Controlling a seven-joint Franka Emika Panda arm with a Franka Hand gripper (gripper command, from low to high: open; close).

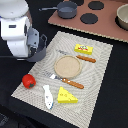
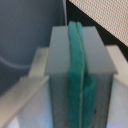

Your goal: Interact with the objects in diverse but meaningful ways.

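The tomato sits at the mat's edge on the exterior view's left; it looks light, hard and round, so we'd pinch across its middle. Our fingers are pressed together, holding nothing.

Toy kitchen tabletop, placemat, play stove, plate

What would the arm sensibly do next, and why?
Probably swing out over the placemat toward the red tomato. The arm sits off the mat at the exterior view's left, above the grey toy pot, and the gripper in the wrist view looks closed with its green pads together, holding nothing, so opening comes first.
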